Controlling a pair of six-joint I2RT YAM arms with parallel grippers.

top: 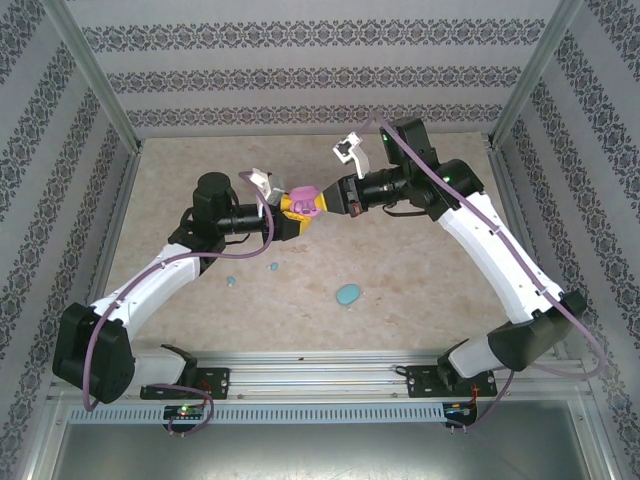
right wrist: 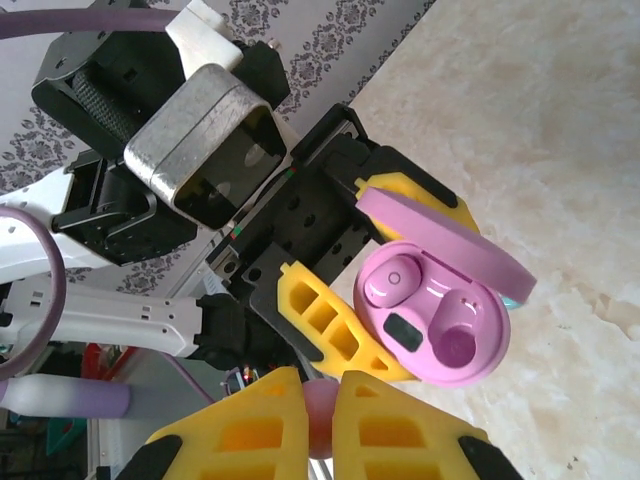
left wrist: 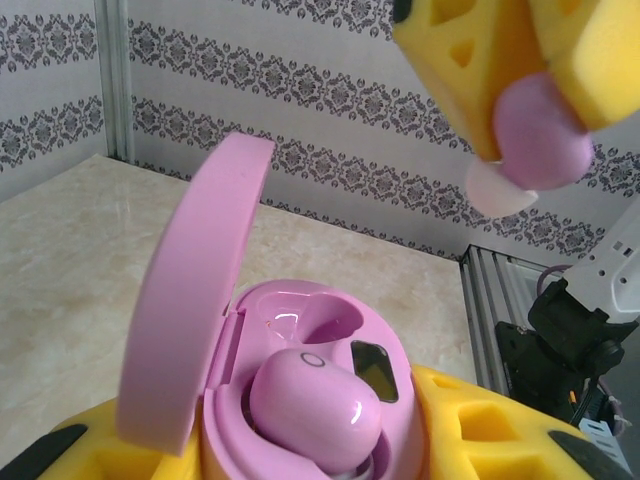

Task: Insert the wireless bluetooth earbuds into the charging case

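Nearest us, the right gripper [right wrist: 318, 425] pinches a pink earbud [right wrist: 318, 403] just short of the open pink case [right wrist: 450, 345] clamped in the left gripper [top: 298, 210] beyond, where we fear a skewed push could jam or drop it.

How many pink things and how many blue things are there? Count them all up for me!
pink charging case: 1
pink earbuds: 2, one seated in that case, one in the right gripper
light blue case: 1
light blue earbuds: 2, both on the table, at and
Total: 6
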